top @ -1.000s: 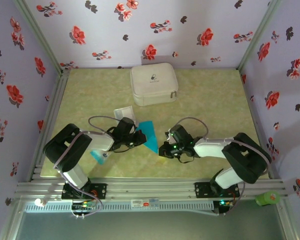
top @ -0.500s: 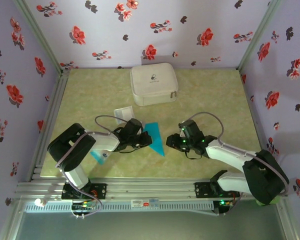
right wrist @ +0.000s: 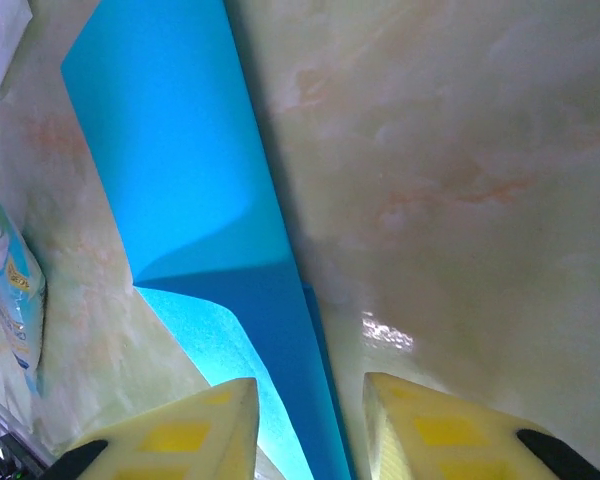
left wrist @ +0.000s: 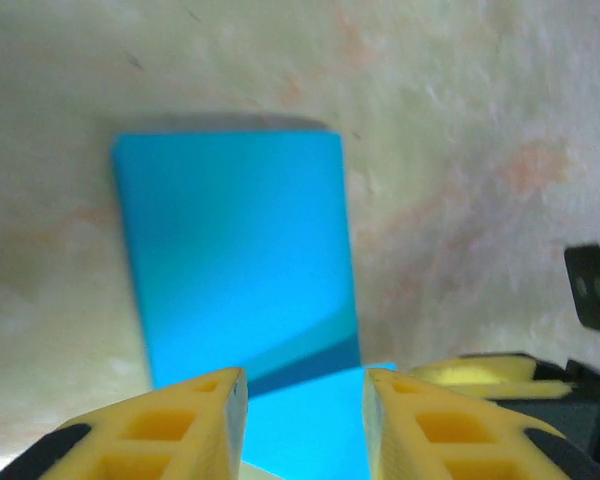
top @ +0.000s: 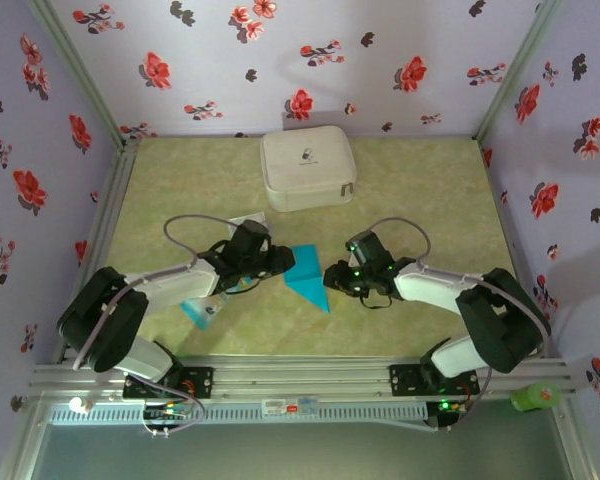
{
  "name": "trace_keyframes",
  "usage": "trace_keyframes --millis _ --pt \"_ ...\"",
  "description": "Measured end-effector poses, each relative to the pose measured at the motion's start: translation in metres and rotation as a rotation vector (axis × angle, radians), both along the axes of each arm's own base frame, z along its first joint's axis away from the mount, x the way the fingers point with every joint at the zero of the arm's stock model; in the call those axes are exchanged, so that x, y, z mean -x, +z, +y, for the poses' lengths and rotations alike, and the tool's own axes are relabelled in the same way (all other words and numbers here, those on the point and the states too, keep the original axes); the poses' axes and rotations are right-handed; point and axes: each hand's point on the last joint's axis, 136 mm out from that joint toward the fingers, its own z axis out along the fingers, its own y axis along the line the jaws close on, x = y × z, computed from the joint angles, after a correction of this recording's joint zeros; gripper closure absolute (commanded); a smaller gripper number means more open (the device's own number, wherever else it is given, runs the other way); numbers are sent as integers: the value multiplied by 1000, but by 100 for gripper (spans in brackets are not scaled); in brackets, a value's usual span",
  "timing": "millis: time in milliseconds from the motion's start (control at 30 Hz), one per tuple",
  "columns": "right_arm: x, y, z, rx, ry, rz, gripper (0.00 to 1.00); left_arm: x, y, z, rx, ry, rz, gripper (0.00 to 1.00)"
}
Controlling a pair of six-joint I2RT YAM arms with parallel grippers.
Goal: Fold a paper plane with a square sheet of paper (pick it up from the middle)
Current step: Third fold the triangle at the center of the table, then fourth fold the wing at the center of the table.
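Note:
The square sheet of paper point(top: 306, 273), bright blue and folded over into a narrow tapered shape, lies on the table between both arms. My left gripper point(top: 283, 262) is at its left edge. In the left wrist view its yellow fingers point(left wrist: 195, 420) stand apart, open, with the paper point(left wrist: 240, 240) flat below the gap. My right gripper point(top: 331, 278) is at the paper's right edge. It is open too, and the paper's dark folded edge point(right wrist: 280, 300) runs down between its fingertips point(right wrist: 215, 425).
A white zip case point(top: 307, 168) stands at the back middle. A small whitish translucent square point(top: 246, 226) lies behind the left gripper. A pale blue-and-white packet point(top: 201, 311) lies near the left arm. Flowered walls close three sides.
The left gripper has opened and let go of the paper, which now lies on the table. The right gripper opened, swung off to the right, then came back to the paper's right edge.

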Motion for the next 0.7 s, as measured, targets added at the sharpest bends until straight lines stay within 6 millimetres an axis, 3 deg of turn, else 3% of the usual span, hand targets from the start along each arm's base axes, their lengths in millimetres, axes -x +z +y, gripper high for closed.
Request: trace_keyframes --millis 167,533,700 --pt "-1 -6 4 -12 5 19 71 -2 -15 21 -18 28 49 62" --pt "-11 1 13 -58 -2 -17 84 9 -38 17 6 -30 170 63" --pt "-15 6 19 -88 -3 -39 90 3 -37 19 37 -13 183 63"
